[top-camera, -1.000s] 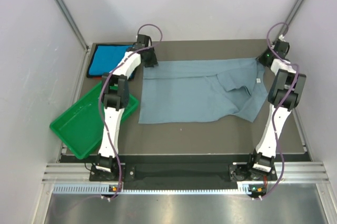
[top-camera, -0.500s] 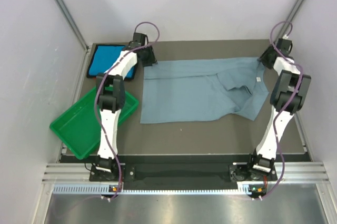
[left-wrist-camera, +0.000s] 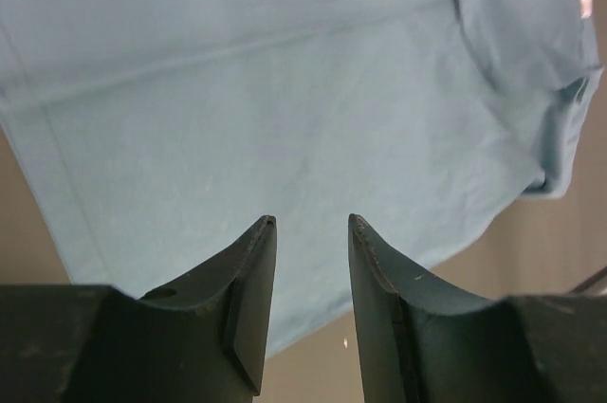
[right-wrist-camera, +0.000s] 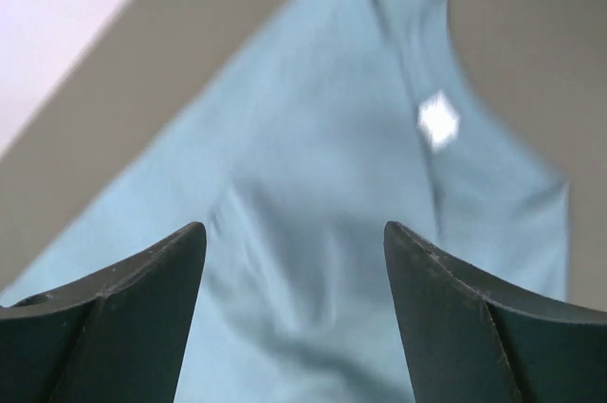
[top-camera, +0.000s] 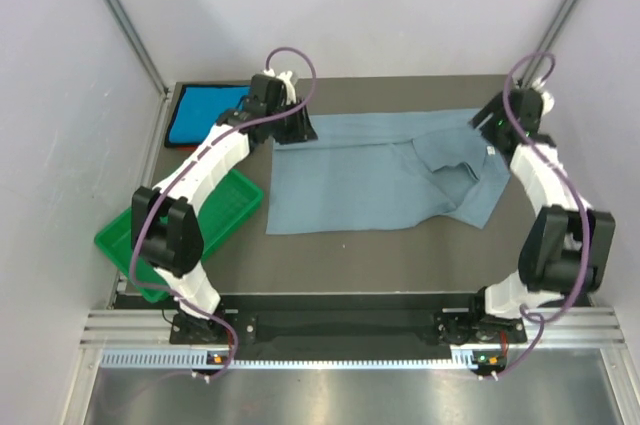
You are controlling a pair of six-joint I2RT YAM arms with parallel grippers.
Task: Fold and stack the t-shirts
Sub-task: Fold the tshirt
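Note:
A large grey-blue t-shirt (top-camera: 370, 180) lies spread on the dark table, its right side folded over with a small white tag (top-camera: 491, 152) showing. A turquoise t-shirt (top-camera: 203, 111) lies folded at the far left corner. My left gripper (top-camera: 299, 132) hangs over the grey-blue shirt's far left corner, open; in the left wrist view the gripper (left-wrist-camera: 311, 225) has only cloth (left-wrist-camera: 285, 90) below it. Over the far right corner my right gripper (top-camera: 489, 125) stands wide open. In the right wrist view that gripper (right-wrist-camera: 294, 232) is empty above the shirt and tag (right-wrist-camera: 438, 120).
A green plastic tray (top-camera: 118, 242) sits tilted at the near left, partly under my left arm. Grey walls close in on the left, right and back sides. Bare table (top-camera: 400, 260) runs between the shirt and the arm bases.
My right gripper has opened and let go of the shirt's far right corner, then drawn back slightly. The left arm's elbow swung down and left while its gripper shifted right over the shirt.

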